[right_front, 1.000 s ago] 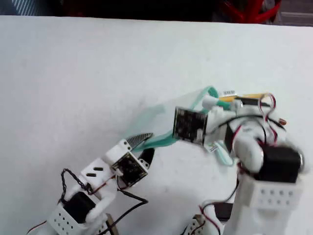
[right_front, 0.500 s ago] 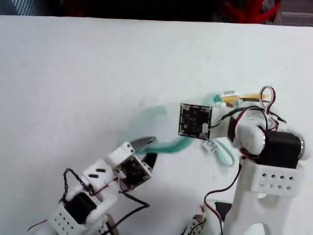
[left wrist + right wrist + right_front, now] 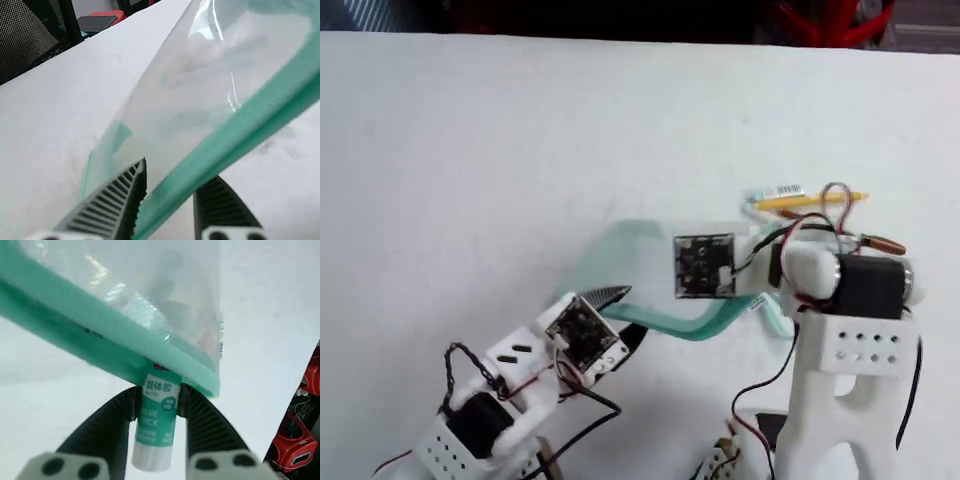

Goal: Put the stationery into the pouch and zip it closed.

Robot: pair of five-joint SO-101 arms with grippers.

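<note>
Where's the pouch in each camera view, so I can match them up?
High view: pouch between the two arms.
Left wrist view: pouch edge held in the left hand.
Right wrist view: pouch over the right hand's glue stick.
Shared landmark: green zipper band.

One clear pouch (image 3: 620,250), one glue stick (image 3: 157,412), one yellow pencil (image 3: 812,200), one brown pen (image 3: 882,243), one left pincer (image 3: 172,177), one right pincer (image 3: 160,392), one white counter (image 3: 470,150)

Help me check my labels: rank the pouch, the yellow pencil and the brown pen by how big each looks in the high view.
1. pouch, clearly the largest.
2. yellow pencil, long but thin.
3. brown pen, the smallest as seen. It is partly hidden, so its rank against the pencil is unsure.
</note>
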